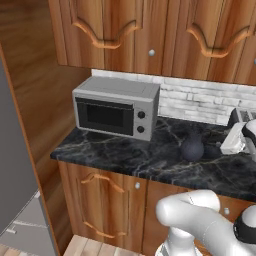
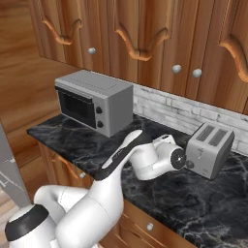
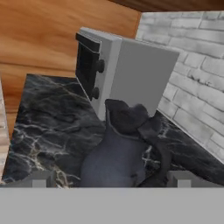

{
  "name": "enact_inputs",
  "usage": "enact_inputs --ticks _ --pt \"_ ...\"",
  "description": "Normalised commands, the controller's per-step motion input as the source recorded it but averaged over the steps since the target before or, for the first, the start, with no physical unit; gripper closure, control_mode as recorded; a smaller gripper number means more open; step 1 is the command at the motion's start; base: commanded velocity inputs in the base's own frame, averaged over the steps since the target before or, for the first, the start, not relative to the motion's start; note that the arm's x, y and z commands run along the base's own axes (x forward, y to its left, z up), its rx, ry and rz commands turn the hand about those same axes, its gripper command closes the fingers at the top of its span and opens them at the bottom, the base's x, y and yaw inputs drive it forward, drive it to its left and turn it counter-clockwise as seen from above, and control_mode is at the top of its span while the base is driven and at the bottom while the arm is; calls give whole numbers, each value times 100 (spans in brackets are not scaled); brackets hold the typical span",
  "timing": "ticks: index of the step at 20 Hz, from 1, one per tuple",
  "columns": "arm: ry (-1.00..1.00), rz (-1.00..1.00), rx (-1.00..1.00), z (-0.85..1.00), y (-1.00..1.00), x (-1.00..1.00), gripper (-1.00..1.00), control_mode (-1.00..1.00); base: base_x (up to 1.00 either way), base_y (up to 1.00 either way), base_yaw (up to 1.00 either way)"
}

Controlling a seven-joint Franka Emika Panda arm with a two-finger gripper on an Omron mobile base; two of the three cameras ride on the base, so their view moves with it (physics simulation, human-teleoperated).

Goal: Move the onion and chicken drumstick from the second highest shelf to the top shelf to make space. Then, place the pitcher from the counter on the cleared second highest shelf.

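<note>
Light grey fingertips (image 3: 41,178) of the gripper (image 3: 113,179) spread wide, straddling the pitcher (image 3: 116,162), nothing grasped. It stands on the counter (image 1: 125,155), just this side of the microwave (image 1: 116,107); beyond the microwave, white brick.

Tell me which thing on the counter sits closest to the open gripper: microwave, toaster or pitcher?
The pitcher, the dark jug straight ahead between the gripper's open fingertips. The microwave stands behind it, and the toaster sits off to the side.

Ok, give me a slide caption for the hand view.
Open gripper poised beside the dark pitcher on the black marble counter, microwave behind.
</note>
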Motion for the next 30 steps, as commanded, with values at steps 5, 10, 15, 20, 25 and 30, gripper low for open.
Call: enact_inputs --ticks 5,10,15,20,25,30 --pt "3 4 3 4 0 23 -100 -100 0 0 0" --pt "9 6 5 0 0 19 -100 -100 0 0 0" --pt "4 5 4 0 0 20 -100 -100 0 0 0" --pt "0 1 1 0 0 13 -100 -100 0 0 0" --pt "0 1 0 0 0 17 -100 -100 0 0 0" --pt "0 2 0 -1 0 20 -100 -100 0 0 0"
